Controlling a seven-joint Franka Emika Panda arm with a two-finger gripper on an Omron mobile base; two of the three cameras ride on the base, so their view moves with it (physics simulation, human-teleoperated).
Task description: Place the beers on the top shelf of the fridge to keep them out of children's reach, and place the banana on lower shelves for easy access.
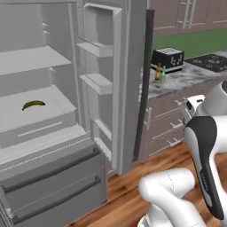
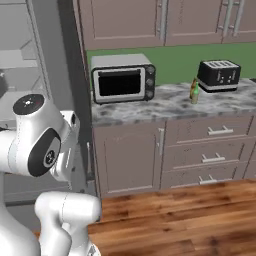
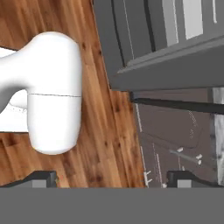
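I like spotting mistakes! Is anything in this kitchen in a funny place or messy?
Nothing looks spilled or broken. The fridge door stands open, the banana lies on a lower shelf, and the beers wait upright on the counter.

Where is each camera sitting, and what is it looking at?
Left base view: behind the arm on its left, facing the open fridge with the banana on a lower shelf; white arm at lower right.
Right base view: behind on the right, facing the counter, microwave and toaster; arm at lower left.
Hand view: on the hand, looking down at the wood floor; open gripper.
Both base views share the toaster and beers.
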